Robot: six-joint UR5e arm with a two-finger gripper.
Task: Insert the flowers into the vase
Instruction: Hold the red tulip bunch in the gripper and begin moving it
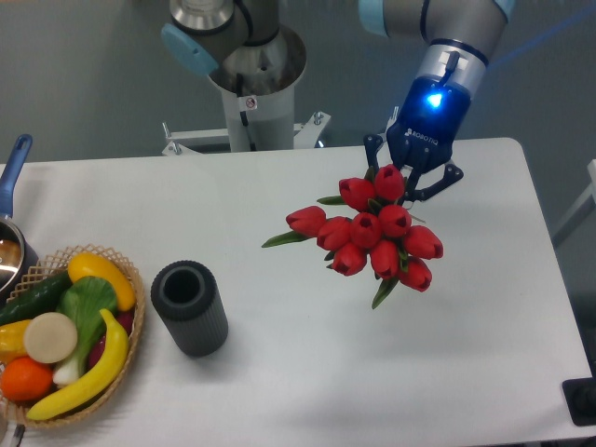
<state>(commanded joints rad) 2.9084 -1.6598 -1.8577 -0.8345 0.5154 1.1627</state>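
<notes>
White table [279, 391] (rounded corners), plain grey wall [84, 65] behind

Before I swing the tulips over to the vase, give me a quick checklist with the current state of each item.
1. Grip on the flowers: ok, the bunch is held. The gripper sits right behind the bunch.
2. Bunch clear of the table: ok, it appears lifted above the surface.
3. Vase upright with its mouth open: ok.
4. Path from bunch to vase: ok, only bare table lies between them.
5. Room beside the vase: not ok, the fruit basket sits close on one side.
6. Fit: not ok, the spread of tulip heads looks wider than the vase mouth; stems must go in first.
</notes>
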